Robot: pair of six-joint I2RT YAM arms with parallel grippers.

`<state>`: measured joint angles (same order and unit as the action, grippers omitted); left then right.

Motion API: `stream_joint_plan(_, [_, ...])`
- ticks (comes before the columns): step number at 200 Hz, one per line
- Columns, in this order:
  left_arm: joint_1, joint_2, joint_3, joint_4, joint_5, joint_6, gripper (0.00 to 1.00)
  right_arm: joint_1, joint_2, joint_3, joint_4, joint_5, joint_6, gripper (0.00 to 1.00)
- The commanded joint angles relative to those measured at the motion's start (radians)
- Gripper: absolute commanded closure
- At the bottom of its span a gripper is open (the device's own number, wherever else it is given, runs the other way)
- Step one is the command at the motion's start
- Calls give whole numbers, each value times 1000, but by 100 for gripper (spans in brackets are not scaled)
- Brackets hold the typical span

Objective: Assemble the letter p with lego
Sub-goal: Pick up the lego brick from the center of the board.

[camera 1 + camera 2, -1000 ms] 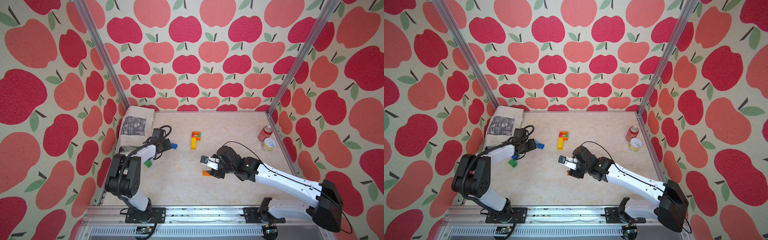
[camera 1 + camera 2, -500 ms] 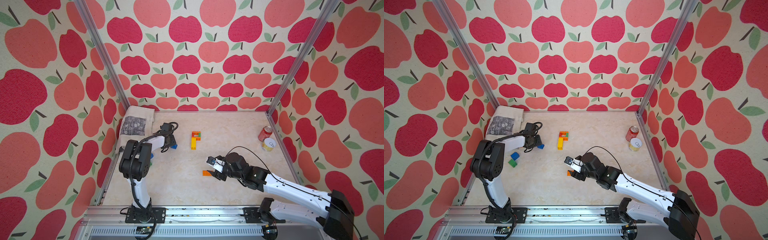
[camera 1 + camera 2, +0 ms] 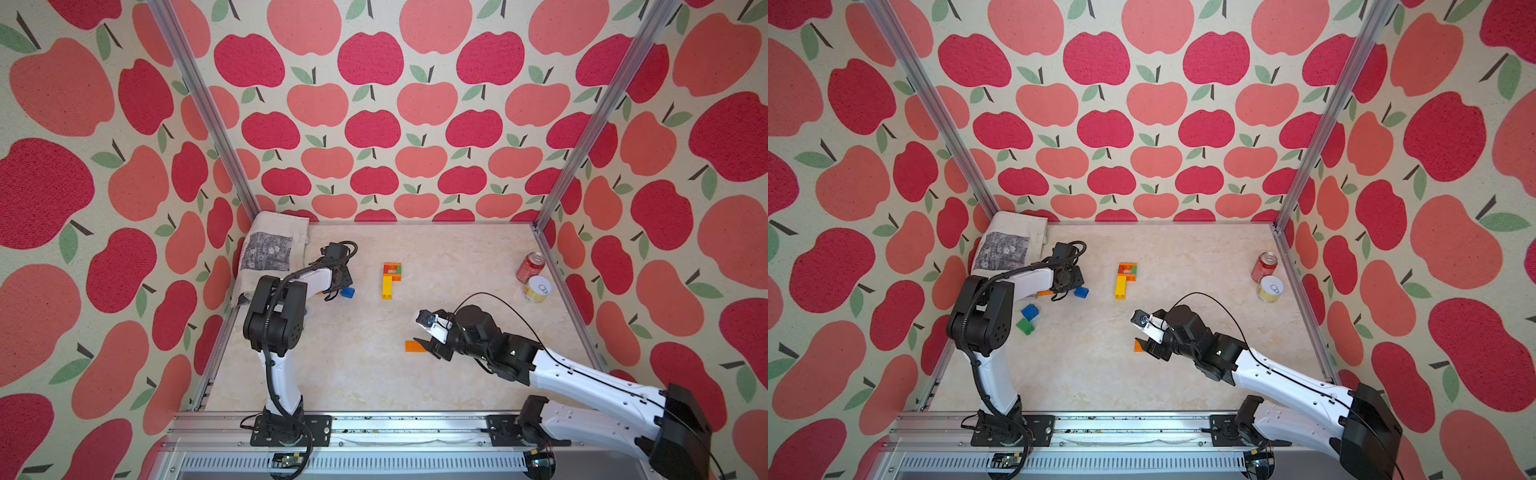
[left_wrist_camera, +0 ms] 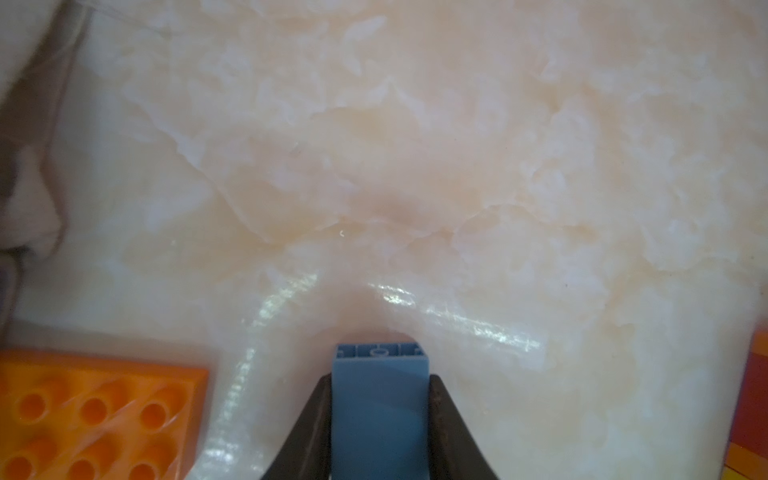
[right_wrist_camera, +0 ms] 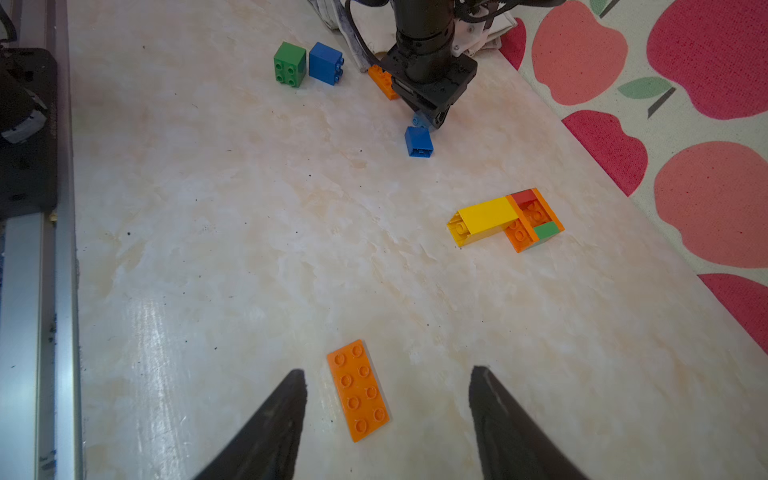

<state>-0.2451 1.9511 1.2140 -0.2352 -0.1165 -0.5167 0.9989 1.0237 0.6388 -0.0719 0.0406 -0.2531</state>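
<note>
The left claw [image 5: 432,117] is clamped on a blue brick [image 4: 380,407]. Its two dark fingers [image 4: 307,424] press the brick's flat sides, and the hollow underside end sticks out past the tips. Claw and brick sit low over the bench [image 3: 353,374], towards its left edge and just off the folded cloth [image 3: 274,253] in the far left corner. An orange brick [image 5: 384,81] lies on the bench beside the claw. A green brick [image 3: 1025,326] and a loose blue brick [image 3: 1030,311] sit side by side nearer the front along the left edge. The right claw [image 5: 387,372] stands wide open and holds nothing. An orange plate [image 5: 358,390] lies flat, studs up, between its fingertips [image 5: 297,378] and clear of both. This pair is towards the front edge, right of the middle. The P-shaped assembly [image 3: 390,278] lies flat mid-bench, towards the far edge: a long yellow stem joined to an orange plate that carries a red and a green brick. A red soda can [image 3: 530,267] and a yellow can [image 3: 537,289] stand by the right edge.
</note>
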Motion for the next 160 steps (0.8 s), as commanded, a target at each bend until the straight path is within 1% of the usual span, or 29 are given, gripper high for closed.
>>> stream_joint_plan(1, [0, -50, -36, -50, -12, 35, 85, -32, -20, -12, 26, 18, 85, 35])
stream_joint_plan(20, [-11, -119, -62, -37, -12, 71, 86, -72, -32, -24, 55, 16, 151, 35])
stream_joint_plan(44, [-54, -225, -110, 11, -12, 153, 87, -124, -60, -76, 152, 20, 293, 35])
stream_joint_plan(52, [-80, -256, -128, 36, -1, 206, 87, -137, -71, -99, 189, 20, 333, 36])
stream_joint_plan(66, [-143, -302, -144, 52, -15, 307, 87, -155, -84, -131, 243, 9, 381, 37])
stream_joint_plan(86, [-238, -349, -163, 63, 1, 471, 87, -184, -86, -129, 236, -41, 436, 37])
stream_joint_plan(100, [-292, -387, -184, 76, 79, 589, 88, -214, -82, -108, 196, -87, 491, 37])
stream_joint_plan(116, [-345, -441, -241, 133, 165, 704, 89, -258, -81, -97, 178, -171, 564, 38])
stream_joint_plan(124, [-354, -474, -276, 179, 208, 731, 89, -276, -80, -98, 180, -210, 592, 38])
stream_joint_plan(138, [-355, -524, -330, 241, 324, 765, 90, -294, -74, -102, 183, -265, 618, 38])
stream_joint_plan(149, [-358, -555, -363, 278, 393, 782, 90, -303, -68, -99, 169, -291, 634, 39])
stream_joint_plan(160, [-366, -576, -383, 293, 451, 833, 91, -307, -64, -97, 157, -311, 649, 39])
